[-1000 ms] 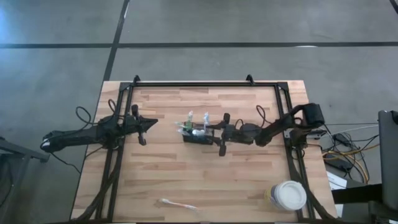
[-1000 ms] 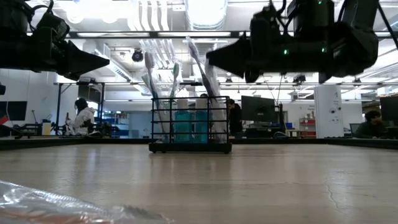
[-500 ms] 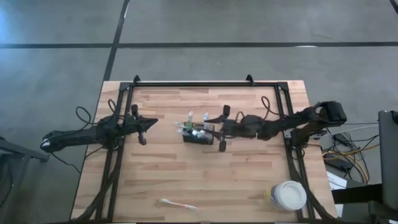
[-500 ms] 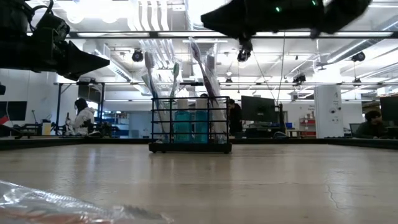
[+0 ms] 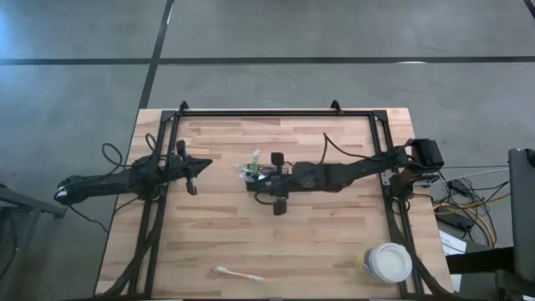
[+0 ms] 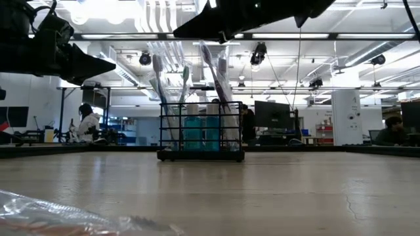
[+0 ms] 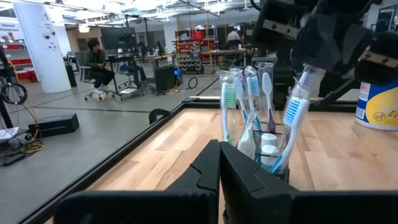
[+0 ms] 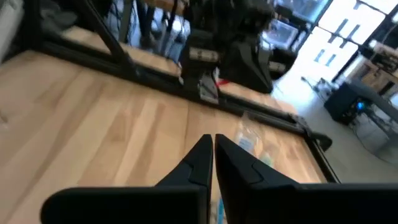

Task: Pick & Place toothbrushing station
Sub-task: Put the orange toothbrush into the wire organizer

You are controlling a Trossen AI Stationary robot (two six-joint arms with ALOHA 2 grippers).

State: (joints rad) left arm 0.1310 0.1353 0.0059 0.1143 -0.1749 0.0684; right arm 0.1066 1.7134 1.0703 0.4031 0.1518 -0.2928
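Note:
The toothbrushing station (image 5: 262, 186), a small black mesh caddy (image 6: 200, 131), stands on its base mid-table with several toothbrushes (image 7: 249, 106) upright in it. My right gripper (image 5: 254, 177) hovers shut over the caddy's left part, just above the brush heads (image 6: 176, 34). In its wrist view, its fingers (image 8: 212, 146) show nothing between them. My left gripper (image 5: 209, 165) waits shut to the caddy's left, pointing at it (image 7: 219, 155).
A round white tub (image 5: 387, 262) stands at the near right corner. A wrapped toothbrush (image 5: 238, 275) lies by the near edge, its clear wrap close to the low camera (image 6: 52, 216). Black frame rails (image 5: 267, 113) run along the far and side edges. People sit in the room behind.
My right gripper has risen from beside the caddy's right end. It has gone toward the table's left edge and now hangs over the caddy and the brush heads. The caddy and brushes have stayed in place.

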